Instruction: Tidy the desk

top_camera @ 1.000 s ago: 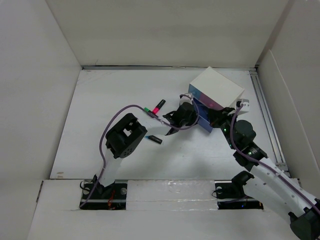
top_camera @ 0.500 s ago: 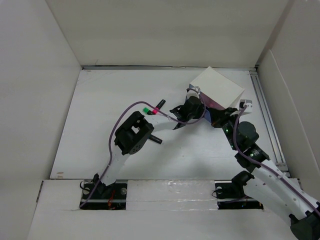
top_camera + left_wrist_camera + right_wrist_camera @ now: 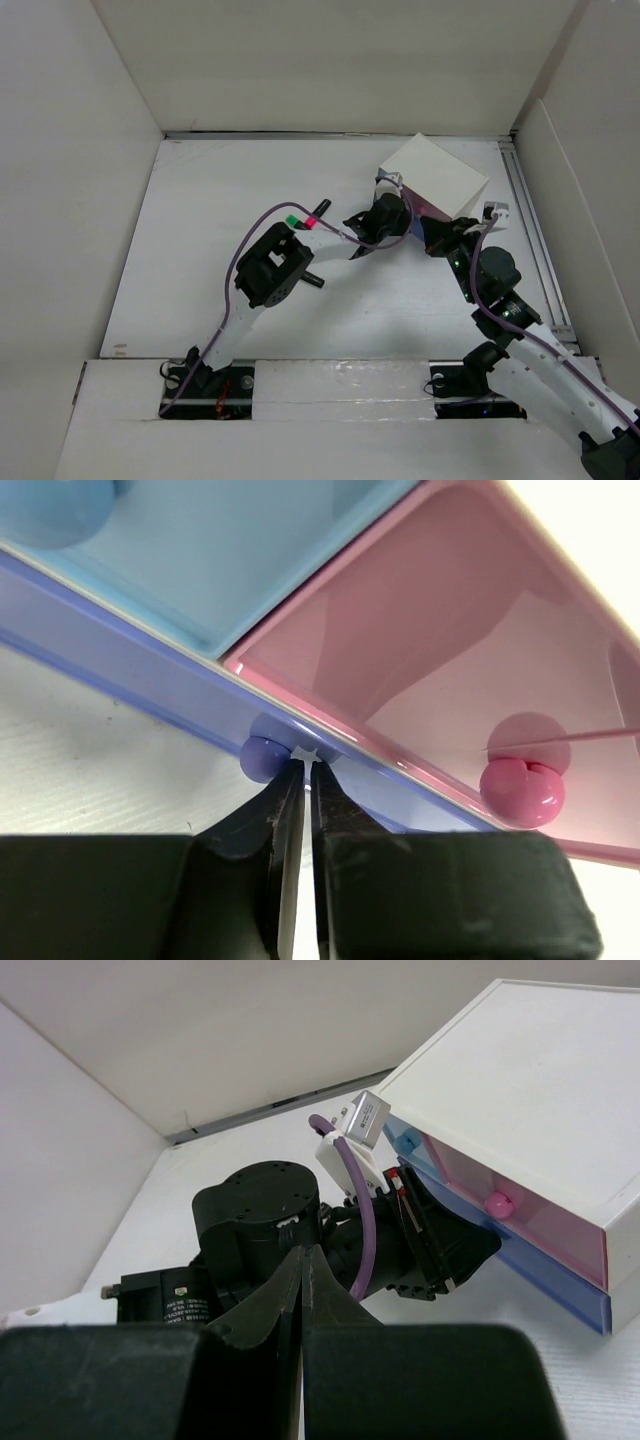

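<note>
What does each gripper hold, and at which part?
The right gripper is shut and empty. The left gripper is shut, tips beside the knob of the purple drawer; a hold cannot be told.

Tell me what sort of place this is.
Probably a robot lab test cell, not a real office: a white desk boxed in by plain white walls, a left arm and right arm bolted at its near edge, with a small drawer box and markers as props.

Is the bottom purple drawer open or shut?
Looks shut: the purple drawer front lies flush with the white box, right wrist view.
</note>
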You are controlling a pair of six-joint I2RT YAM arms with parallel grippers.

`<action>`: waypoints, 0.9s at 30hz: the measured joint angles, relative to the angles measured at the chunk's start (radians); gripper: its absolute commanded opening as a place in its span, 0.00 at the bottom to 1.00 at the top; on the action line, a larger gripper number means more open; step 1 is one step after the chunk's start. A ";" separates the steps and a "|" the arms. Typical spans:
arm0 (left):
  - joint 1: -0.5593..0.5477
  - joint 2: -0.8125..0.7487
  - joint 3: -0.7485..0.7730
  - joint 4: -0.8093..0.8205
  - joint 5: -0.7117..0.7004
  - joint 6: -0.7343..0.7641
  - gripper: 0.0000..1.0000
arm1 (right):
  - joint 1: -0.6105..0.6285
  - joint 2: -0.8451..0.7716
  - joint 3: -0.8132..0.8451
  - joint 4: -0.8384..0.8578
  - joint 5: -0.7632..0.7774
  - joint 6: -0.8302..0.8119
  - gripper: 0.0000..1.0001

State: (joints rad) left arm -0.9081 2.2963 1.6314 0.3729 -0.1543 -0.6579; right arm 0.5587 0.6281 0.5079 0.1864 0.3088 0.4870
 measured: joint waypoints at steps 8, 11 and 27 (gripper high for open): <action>-0.008 -0.061 -0.140 0.100 -0.014 0.039 0.11 | 0.000 0.000 0.000 0.000 0.011 0.000 0.00; -0.017 -0.174 -0.302 0.138 -0.032 0.058 0.19 | 0.000 -0.003 0.000 -0.001 0.014 0.000 0.00; -0.044 -0.247 -0.146 0.161 -0.032 0.173 0.35 | 0.000 -0.030 0.000 -0.003 0.027 0.001 0.10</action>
State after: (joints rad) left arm -0.9520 2.0495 1.4857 0.5335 -0.1864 -0.4847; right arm 0.5587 0.5983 0.5076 0.1833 0.3355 0.4877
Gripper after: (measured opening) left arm 0.331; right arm 0.076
